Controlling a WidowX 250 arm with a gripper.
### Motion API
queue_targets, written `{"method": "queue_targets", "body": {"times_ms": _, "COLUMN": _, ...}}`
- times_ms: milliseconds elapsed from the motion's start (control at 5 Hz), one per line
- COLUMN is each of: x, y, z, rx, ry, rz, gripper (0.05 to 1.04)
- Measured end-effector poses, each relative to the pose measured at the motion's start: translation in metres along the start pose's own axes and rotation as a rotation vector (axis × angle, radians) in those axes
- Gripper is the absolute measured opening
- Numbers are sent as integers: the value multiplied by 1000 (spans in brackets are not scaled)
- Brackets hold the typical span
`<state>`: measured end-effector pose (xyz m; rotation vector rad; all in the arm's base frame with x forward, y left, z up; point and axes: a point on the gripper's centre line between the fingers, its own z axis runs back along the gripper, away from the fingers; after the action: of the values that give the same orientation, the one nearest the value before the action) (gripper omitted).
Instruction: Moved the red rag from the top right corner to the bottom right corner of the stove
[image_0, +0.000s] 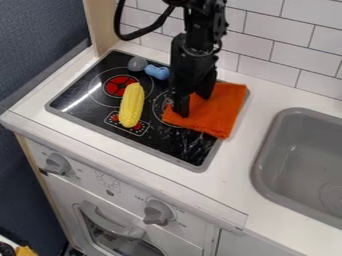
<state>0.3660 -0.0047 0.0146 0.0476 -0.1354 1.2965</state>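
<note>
The orange-red rag (217, 112) lies over the upper right part of the black stove top (163, 139), at the stove's right edge. My gripper (194, 104) hangs down over the rag's left part, its fingers apart with orange cloth visible between them. One finger comes down near the rag's left edge, and the other is further right over the cloth. The arm covers some of the rag's upper left side.
On the stove's left half lie a yellow corn cob (131, 105), a grey round object (137, 63) and a blue object (157, 72). A grey sink (267, 145) is at the right, and a tiled wall (277, 42) stands behind.
</note>
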Motion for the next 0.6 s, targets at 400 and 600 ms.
{"method": "queue_targets", "body": {"times_ms": 400, "x": -14, "y": 31, "z": 8, "rx": 5, "ry": 3, "rz": -81, "gripper": 999}}
{"method": "queue_targets", "body": {"times_ms": 600, "x": -14, "y": 48, "z": 13, "rx": 18, "ry": -10, "rz": -109, "gripper": 999}}
